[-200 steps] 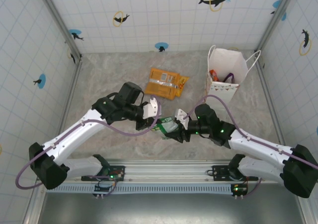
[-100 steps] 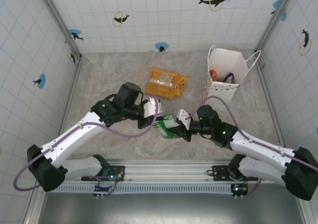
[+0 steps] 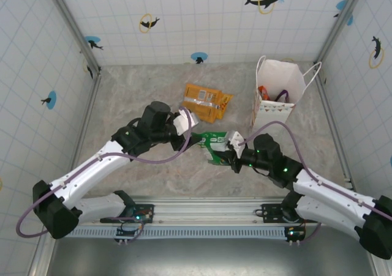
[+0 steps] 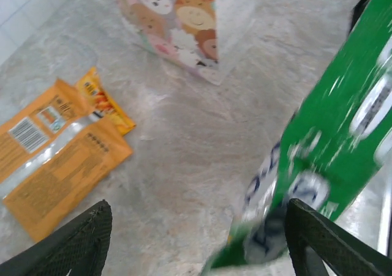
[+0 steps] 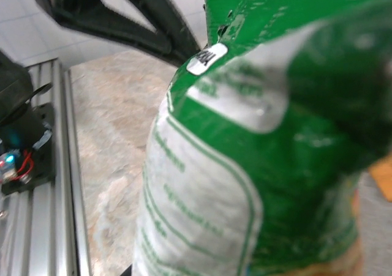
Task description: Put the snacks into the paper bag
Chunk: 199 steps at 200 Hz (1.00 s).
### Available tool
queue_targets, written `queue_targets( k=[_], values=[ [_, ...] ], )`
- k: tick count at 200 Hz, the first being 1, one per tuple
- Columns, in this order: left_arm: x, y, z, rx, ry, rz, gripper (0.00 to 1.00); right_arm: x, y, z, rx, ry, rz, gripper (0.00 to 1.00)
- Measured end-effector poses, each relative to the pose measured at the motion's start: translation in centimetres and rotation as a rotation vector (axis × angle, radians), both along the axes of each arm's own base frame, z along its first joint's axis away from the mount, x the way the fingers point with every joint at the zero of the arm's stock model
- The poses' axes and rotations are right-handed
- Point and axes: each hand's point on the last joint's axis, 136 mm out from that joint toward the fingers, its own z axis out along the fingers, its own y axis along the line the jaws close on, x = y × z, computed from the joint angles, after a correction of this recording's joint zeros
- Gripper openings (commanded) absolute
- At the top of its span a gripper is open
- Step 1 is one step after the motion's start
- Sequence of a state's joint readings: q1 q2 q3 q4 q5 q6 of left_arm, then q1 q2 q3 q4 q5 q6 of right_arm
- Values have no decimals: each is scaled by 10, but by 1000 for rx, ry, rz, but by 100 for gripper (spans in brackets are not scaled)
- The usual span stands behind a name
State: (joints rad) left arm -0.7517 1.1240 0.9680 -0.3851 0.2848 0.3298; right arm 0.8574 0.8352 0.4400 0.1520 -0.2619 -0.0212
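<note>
- The bag (image 3: 269,109) stood upright and open at the far right of the table (image 3: 135,92), its handles standing up at the rim.
- Inside it, a red-orange packet (image 3: 263,93) leaned against the left wall, and a purple packet (image 3: 282,96) sat beside it nearer the middle; how many more lay under them could not be told.
- In the left wrist view, the bag's side carried printed cartoon animals.
- Orange packets (image 3: 205,103) lay flat and overlapping on the table just left of the bag, outside it.
- The green packet (image 3: 213,146) was out of the bag too, near the middle of the table, between the two grippers.
- The right gripper (image 3: 231,146) had its fingers closed narrowly on the green packet's right end; its wrist view showed the packet close up and blurred.
- The left gripper (image 3: 188,125) sat just left of the green packet with its fingers (image 4: 79,242) spread wide, clamping nothing; the packet's end hung near the right-hand finger.
</note>
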Motion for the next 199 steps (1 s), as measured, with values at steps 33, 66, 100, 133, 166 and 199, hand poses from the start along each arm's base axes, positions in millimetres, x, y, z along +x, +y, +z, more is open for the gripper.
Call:
queue_targets(
  k=[33,66,100,133,166,199],
  values=[
    [17,13,-14,-48,21,190,88,17,-19,20,50,-35,-151,5],
    [36,26,-27,-98,59,369,89,27,-33,38,80,-64,-250,4],
    [59,41,-34,-146,121,533,90,38,-43,79,133,-128,-331,4],
    [67,46,-43,-164,175,603,89,46,-56,142,218,-217,-412,5],
    [71,39,-44,-202,203,614,89,56,-70,201,277,-307,-508,6],
    [73,33,-51,-213,233,611,88,74,-83,245,279,-389,-620,7]
  ],
)
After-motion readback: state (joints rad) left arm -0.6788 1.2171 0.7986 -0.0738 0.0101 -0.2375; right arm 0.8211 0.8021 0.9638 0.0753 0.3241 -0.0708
